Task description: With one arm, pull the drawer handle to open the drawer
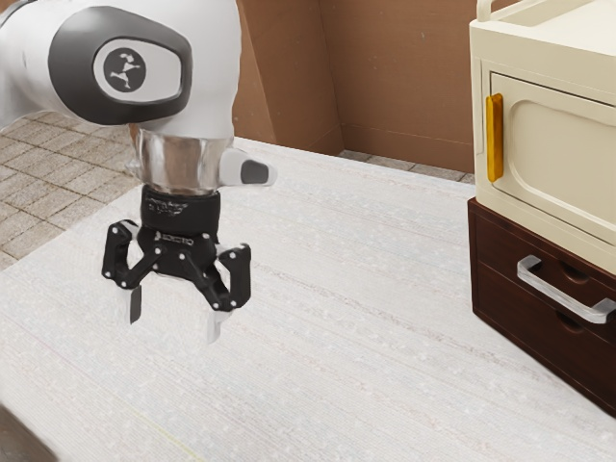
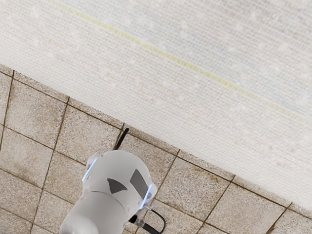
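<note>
In the exterior view my gripper (image 1: 174, 325) points down over the pale table, its two fingers wide apart with nothing between them. At the exterior view's right stands a dark brown drawer unit (image 1: 500, 293), with a silver bar handle (image 1: 563, 291) across its front. A wide gap of table lies between my gripper and that handle. The drawer front looks flush with the unit; its far right part is cut off by the picture's edge.
A cream cabinet (image 1: 549, 58) with a yellow door handle (image 1: 495, 138) rests on the drawer unit. The white table (image 1: 356, 366) stretches between arm and unit. In the wrist view the table (image 2: 195, 44) ends beside a tiled floor (image 2: 87, 127) and the arm's base (image 2: 114, 178).
</note>
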{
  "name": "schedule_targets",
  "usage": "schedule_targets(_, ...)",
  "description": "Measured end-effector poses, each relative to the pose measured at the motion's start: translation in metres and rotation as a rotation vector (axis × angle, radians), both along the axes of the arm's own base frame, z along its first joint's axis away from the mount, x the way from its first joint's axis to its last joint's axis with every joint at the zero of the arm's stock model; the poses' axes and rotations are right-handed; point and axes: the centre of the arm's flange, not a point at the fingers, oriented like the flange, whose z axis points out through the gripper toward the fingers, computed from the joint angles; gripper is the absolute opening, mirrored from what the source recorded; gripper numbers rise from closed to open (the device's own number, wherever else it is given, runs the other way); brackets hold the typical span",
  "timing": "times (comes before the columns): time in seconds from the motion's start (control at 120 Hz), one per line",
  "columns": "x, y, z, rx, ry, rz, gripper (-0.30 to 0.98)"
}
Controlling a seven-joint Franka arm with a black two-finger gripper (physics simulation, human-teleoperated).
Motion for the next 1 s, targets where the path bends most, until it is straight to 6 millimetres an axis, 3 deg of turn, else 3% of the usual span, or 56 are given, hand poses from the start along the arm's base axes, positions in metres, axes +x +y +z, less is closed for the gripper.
schedule_targets(0.058, 0.015, -0.003, 0.002, 0.020, -0.115, 0.100, 0.69)
schedule_targets(0.15, 0.028, 0.011, 0.014, 0.046, -0.254, 0.279, 0.69)
schedule_targets(0.2, 0.033, 0.007, 0.017, 0.062, -0.300, 0.344, 0.69)
schedule_targets(0.275, 0.056, -0.015, 0.011, 0.080, -0.345, 0.407, 0.69)
schedule_targets(0.383, 0.111, -0.062, -0.013, 0.077, -0.409, 0.463, 0.69)
schedule_targets(0.467, 0.138, -0.090, -0.020, 0.058, -0.466, 0.509, 0.69)
schedule_targets(0.567, 0.153, -0.102, -0.028, 0.047, -0.505, 0.576, 0.69)
schedule_targets(0.792, 0.190, -0.142, -0.077, 0.013, -0.542, 0.677, 0.69)
schedule_targets(1.0, 0.213, -0.156, -0.088, -0.025, -0.593, 0.766, 0.69)
